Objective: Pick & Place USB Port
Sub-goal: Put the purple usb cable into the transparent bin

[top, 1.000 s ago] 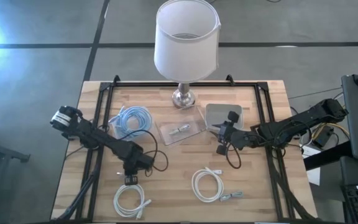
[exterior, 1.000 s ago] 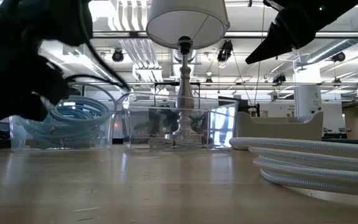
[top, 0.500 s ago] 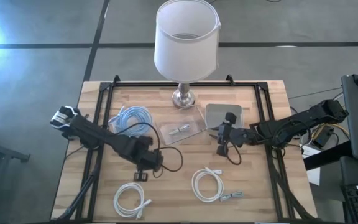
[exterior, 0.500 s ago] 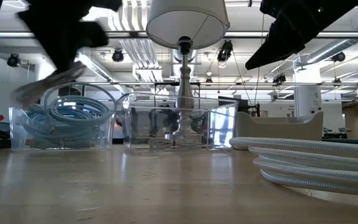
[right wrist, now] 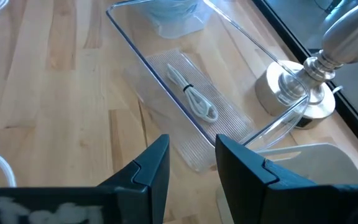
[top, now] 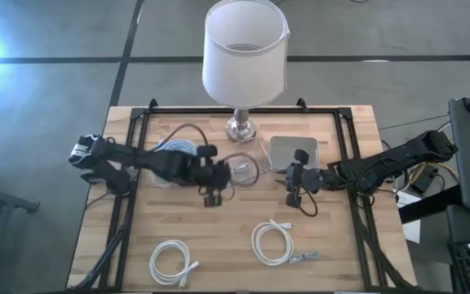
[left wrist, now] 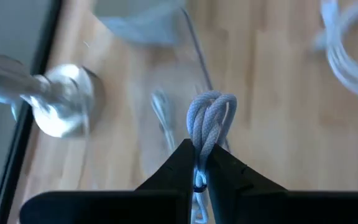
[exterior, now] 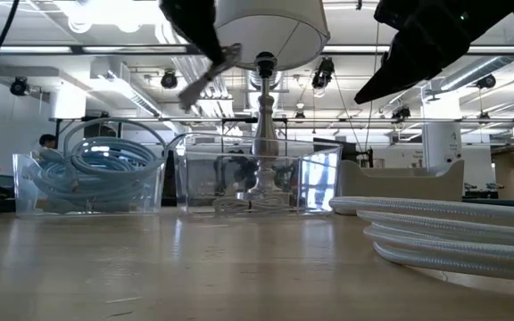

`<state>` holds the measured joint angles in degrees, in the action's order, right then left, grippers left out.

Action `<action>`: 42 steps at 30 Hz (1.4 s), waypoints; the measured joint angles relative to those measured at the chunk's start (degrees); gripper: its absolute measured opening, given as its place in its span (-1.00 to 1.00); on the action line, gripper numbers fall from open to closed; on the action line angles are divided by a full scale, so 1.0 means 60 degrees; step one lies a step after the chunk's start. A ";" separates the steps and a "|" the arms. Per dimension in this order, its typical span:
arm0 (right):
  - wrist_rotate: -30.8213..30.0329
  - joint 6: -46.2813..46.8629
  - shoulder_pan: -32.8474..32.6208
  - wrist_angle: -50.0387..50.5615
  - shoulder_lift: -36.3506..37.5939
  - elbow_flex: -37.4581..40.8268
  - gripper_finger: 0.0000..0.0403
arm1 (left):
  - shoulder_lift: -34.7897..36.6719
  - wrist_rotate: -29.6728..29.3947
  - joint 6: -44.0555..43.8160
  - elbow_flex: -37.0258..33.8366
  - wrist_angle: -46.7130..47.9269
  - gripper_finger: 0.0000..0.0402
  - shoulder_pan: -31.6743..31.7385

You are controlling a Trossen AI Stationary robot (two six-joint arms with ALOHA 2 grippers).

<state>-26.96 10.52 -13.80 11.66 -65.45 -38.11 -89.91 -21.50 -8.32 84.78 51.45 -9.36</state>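
My left gripper hangs above the table's middle, beside the clear tray, and is shut on a small pale bundled USB cable. In the low view the bundle slants high over the table. In the tray a second small bundled cable lies flat. My right gripper hovers open right of the tray, its fingers apart and touching nothing. My left gripper pinches the cable bundle between its two fingertips, across the strands just behind the looped end. The looped end sticks out past the fingertips. The bundle is lifted clear of the table.
A lamp stands at the far edge, its base behind the tray. A second clear tray holds a blue cable coil. A grey box lies by the right gripper. White cable coils lie near the front.
My left gripper has risen from the near left part of the table, by the white coil, and swung toward the far right to the clear tray. It closed on and carried the small cable bundle, which now hangs lifted clear. The right arm kept still.
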 joint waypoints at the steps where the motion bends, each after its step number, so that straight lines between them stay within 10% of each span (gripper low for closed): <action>1: 0.0000 -0.0003 -0.0001 0.0000 0.0000 0.0000 -0.39 | 0.0000 0.0010 0.0081 -0.0103 -0.0438 -0.84 0.0230; 16: 0.0000 -0.0010 -0.0007 -0.0001 0.0000 0.0180 -0.39 | -0.0018 0.1248 0.0738 -0.2763 -0.2685 -0.82 0.3065; 42: 0.0000 -0.0081 -0.0007 -0.0007 0.0000 0.0178 -0.39 | -0.0018 0.1923 0.1418 -0.3878 -0.4191 -0.81 0.3424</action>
<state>-26.96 10.03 -13.85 11.62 -65.45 -37.04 -90.02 -9.96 0.19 61.52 26.30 11.19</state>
